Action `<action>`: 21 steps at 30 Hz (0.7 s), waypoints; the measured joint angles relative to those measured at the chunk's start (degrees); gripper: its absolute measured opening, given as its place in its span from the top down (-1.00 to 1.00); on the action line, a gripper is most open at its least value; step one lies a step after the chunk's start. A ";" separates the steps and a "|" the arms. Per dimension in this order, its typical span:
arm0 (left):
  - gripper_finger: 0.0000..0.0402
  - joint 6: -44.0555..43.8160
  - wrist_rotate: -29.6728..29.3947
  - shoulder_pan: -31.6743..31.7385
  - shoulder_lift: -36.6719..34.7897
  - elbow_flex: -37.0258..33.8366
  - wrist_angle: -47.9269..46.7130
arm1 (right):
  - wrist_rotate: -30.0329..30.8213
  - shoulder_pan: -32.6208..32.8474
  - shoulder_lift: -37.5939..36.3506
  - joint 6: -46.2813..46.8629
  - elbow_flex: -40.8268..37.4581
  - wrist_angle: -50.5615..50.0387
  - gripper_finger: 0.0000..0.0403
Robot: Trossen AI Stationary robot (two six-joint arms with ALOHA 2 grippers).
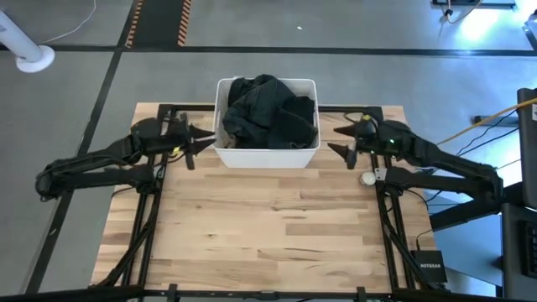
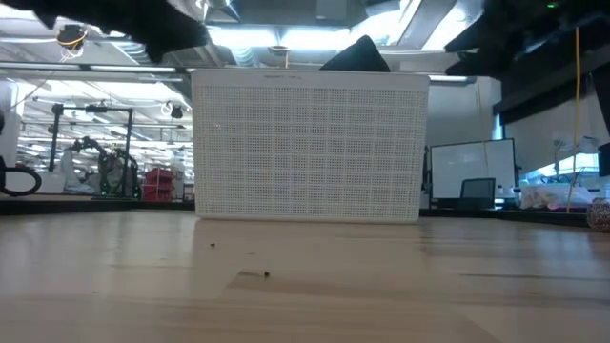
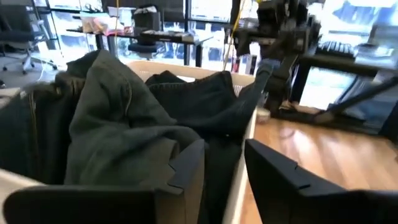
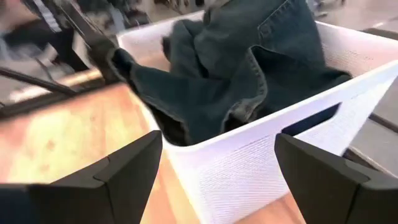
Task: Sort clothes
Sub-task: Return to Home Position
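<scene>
The left gripper [image 1: 201, 143] is hanging over the far left part of the pale wooden slatted table [image 1: 268, 226]. Its two dark fingers [image 3: 186, 171] are spread apart and gripping nothing. Just ahead of its fingertips, the white perforated rectangular plastic bin [image 1: 267, 156] is standing between the two grippers; whether the tips are touching its wall cannot be told.

The pile of dark soft clothes [image 1: 268, 113] is filling that bin and heaping above its rim. Nearest the left gripper, a dark greenish-grey garment [image 3: 118, 124] is lying on top, with a dark denim garment [image 3: 205, 99] bunching up beyond it, toward the far side.

The right gripper [image 1: 337, 139] is hanging at the bin's opposite wall and pointing at it. Its fingers [image 4: 130, 165] are standing wide apart and are empty. Right in front of them, the denim is slumping up to the bin's rim. A small pale round object [image 1: 367, 178] is lying on the table behind this gripper, just beside its arm.
</scene>
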 joint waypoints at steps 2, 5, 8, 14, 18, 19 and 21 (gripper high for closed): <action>0.45 -2.32 0.00 -0.05 -2.14 -2.31 0.20 | -0.69 0.00 -3.58 1.22 -2.53 1.10 -0.64; 0.45 -4.88 -0.22 -0.69 -4.61 -6.09 1.66 | -0.70 0.00 -8.04 1.93 -5.60 1.64 -0.63; 0.45 -6.62 -0.56 -1.59 -6.51 -9.62 4.45 | 0.11 0.00 -12.12 2.01 -8.15 2.23 -0.52; 0.57 -8.68 -5.87 -4.57 -11.78 -15.12 5.56 | 1.06 0.00 -17.95 4.90 -11.97 1.96 -0.10; 0.72 -10.90 -5.85 -7.93 -14.11 -19.20 6.00 | 1.26 0.00 -20.07 5.49 -14.62 2.43 0.24; 0.76 -11.12 -5.99 -8.97 -14.75 -20.16 6.19 | 1.25 0.00 -20.44 5.57 -15.52 2.43 0.33; 0.84 -11.28 -6.92 -11.17 -15.78 -22.09 7.27 | 0.81 0.00 -20.83 5.77 -17.13 2.73 0.50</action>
